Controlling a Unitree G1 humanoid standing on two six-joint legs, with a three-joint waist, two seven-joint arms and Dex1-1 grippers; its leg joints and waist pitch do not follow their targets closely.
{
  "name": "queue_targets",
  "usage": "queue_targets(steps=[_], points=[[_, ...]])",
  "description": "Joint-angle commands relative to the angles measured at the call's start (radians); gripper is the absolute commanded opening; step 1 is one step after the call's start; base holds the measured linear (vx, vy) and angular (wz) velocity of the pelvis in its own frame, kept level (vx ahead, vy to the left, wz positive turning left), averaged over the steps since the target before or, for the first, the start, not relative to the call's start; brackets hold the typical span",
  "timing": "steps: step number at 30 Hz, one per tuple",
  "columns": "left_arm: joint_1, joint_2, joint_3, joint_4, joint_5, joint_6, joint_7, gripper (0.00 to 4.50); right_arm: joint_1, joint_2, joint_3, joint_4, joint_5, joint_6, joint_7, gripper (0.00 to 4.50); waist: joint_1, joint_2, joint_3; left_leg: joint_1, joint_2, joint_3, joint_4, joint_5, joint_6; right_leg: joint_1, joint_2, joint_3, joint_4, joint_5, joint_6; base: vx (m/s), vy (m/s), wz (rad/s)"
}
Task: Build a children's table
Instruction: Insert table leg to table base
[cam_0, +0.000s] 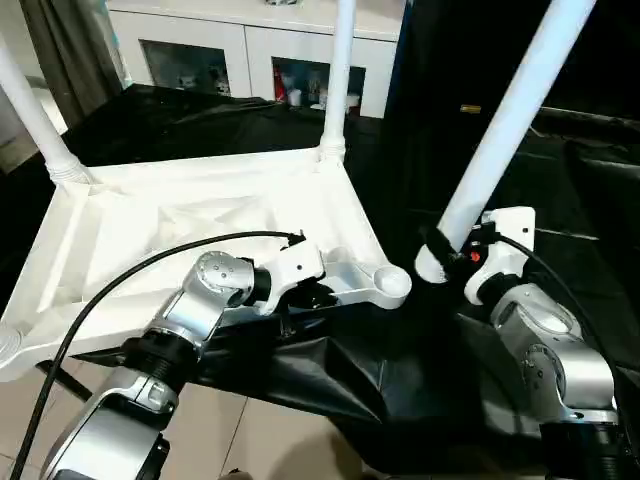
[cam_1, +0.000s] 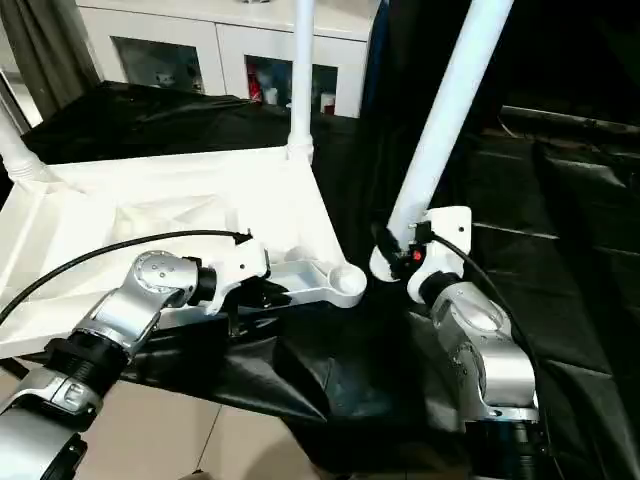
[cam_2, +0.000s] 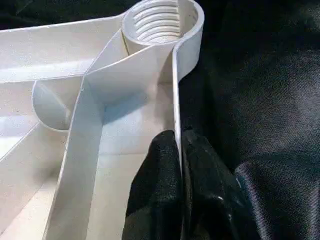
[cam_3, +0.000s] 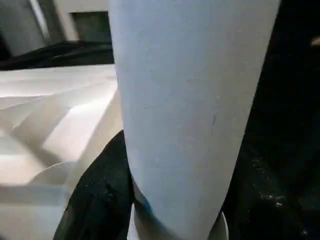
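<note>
The white tabletop (cam_0: 180, 230) lies underside up on black cloth, its ribs showing. Two white legs stand in its far corners: one leg (cam_0: 338, 70) at the far right, another leg (cam_0: 30, 110) at the far left. My left gripper (cam_0: 318, 296) is shut on the thin raised rim (cam_2: 175, 95) just short of the near right corner socket (cam_0: 388, 284), whose inner threads (cam_2: 160, 22) face up. My right gripper (cam_0: 447, 252) is shut on the lower end of a third leg (cam_0: 510, 120), which tilts up to the right. That leg's foot hangs just right of the socket.
Black cloth (cam_0: 300, 370) covers the work surface and hangs over its near edge above the tiled floor (cam_0: 230, 430). A white cabinet (cam_0: 250, 50) with glass doors stands behind. A black cable (cam_0: 120, 280) loops over my left forearm.
</note>
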Motion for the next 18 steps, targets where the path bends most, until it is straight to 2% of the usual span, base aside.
queue_targets(steps=[1,2,3,4,6,8,9,10,11,13,14,15,18], points=[[-0.018,-0.009,-0.005,0.002,-0.01,-0.004,-0.01,0.0,-0.026,-0.016,0.025,-0.043,0.064,0.065,0.069,1.91,0.002,0.002,-0.075,0.001,0.013,0.001,-0.064,-0.179,0.046,0.068,-0.057,0.047,-0.061,-0.279,-0.147,0.0,0.0,0.0],[-0.018,-0.009,-0.005,0.002,-0.01,-0.004,-0.01,0.0,-0.026,-0.016,0.025,-0.043,0.064,0.065,0.069,1.91,0.003,0.001,-0.076,0.0,0.014,0.001,-0.063,-0.174,0.049,0.068,-0.057,0.048,-0.059,-0.265,-0.152,0.0,0.0,0.0],[-0.019,-0.014,-0.001,-0.004,-0.019,-0.006,-0.014,0.0,-0.031,-0.024,0.037,-0.054,0.097,0.1,0.111,1.91,0.002,0.0,-0.075,-0.002,0.016,0.001,-0.064,-0.168,0.049,0.067,-0.057,0.048,-0.057,-0.248,-0.159,0.0,0.0,0.0],[-0.017,-0.022,-0.005,-0.019,-0.027,-0.012,-0.023,0.0,-0.047,-0.035,0.049,-0.053,0.125,0.125,0.16,1.91,0.004,0.001,-0.077,-0.002,0.016,0.001,-0.061,-0.167,0.055,0.071,-0.058,0.048,-0.055,-0.235,-0.17,0.0,0.0,0.0],[-0.015,-0.027,-0.007,-0.028,-0.032,-0.016,-0.03,0.0,-0.057,-0.042,0.056,-0.051,0.141,0.14,0.19,1.91,0.003,0.0,-0.077,-0.003,0.016,0.001,-0.061,-0.162,0.056,0.071,-0.058,0.048,-0.053,-0.23,-0.172,0.0,0.0,0.0],[-0.012,-0.032,-0.012,-0.034,-0.032,-0.015,-0.032,0.0,-0.073,-0.049,0.066,-0.027,0.13,0.132,0.208,1.91,0.004,-0.001,-0.078,0.0,0.017,0.002,-0.06,-0.157,0.052,0.068,-0.059,0.049,-0.052,-0.227,-0.176,0.0,0.0,0.0],[-0.012,-0.037,-0.017,-0.035,-0.03,-0.015,-0.031,0.0,-0.092,-0.054,0.077,0.013,0.109,0.117,0.224,1.91,0.005,-0.005,-0.076,-0.002,0.017,0.002,-0.061,-0.154,0.05,0.067,-0.06,0.049,-0.052,-0.237,-0.178,0.0,0.0,0.0],[-0.013,-0.04,-0.019,-0.032,-0.024,-0.018,-0.022,0.0,-0.109,-0.059,0.09,0.053,0.085,0.106,0.236,1.91,0.007,-0.004,-0.076,-0.002,0.018,0.002,-0.06,-0.153,0.048,0.067,-0.06,0.049,-0.052,-0.241,-0.176,0.0,0.0,0.0],[-0.015,-0.042,-0.019,-0.027,-0.021,-0.021,-0.014,0.0,-0.124,-0.074,0.119,0.092,0.048,0.088,0.25,1.91,0.006,-0.018,-0.076,-0.003,0.018,0.003,-0.06,-0.149,0.046,0.067,-0.06,0.049,-0.05,-0.247,-0.175,0.0,0.0,0.0],[-0.017,-0.042,-0.019,-0.024,-0.019,-0.022,-0.01,0.0,-0.132,-0.084,0.137,0.111,0.026,0.079,0.258,1.91,0.008,-0.012,-0.074,-0.001,0.015,0.005,-0.058,-0.158,0.042,0.064,-0.061,0.05,-0.055,-0.279,-0.167,0.0,0.0,0.0],[-0.017,-0.042,-0.019,-0.024,-0.019,-0.022,-0.01,0.0,-0.132,-0.084,0.137,0.111,0.026,0.079,0.258,1.91,0.008,-0.012,-0.074,-0.001,0.015,0.005,-0.058,-0.158,0.042,0.064,-0.061,0.05,-0.055,-0.279,-0.167,0.0,0.0,0.0],[-0.02,-0.036,-0.015,-0.021,-0.018,-0.024,-0.013,0.0,-0.141,-0.1,0.161,0.13,0.005,0.064,0.263,1.91,0.011,-0.015,-0.074,-0.003,0.016,0.004,-0.059,-0.158,0.044,0.066,-0.063,0.049,-0.054,-0.292,-0.154,0.0,0.0,0.0],[-0.022,-0.028,-0.014,-0.019,-0.015,-0.027,-0.017,0.0,-0.151,-0.105,0.16,0.134,0.009,0.069,0.261,1.91,0.011,-0.014,-0.074,-0.003,0.015,0.004,-0.059,-0.159,0.043,0.065,-0.063,0.049,-0.057,-0.308,-0.143,0.0,0.0,0.0]])
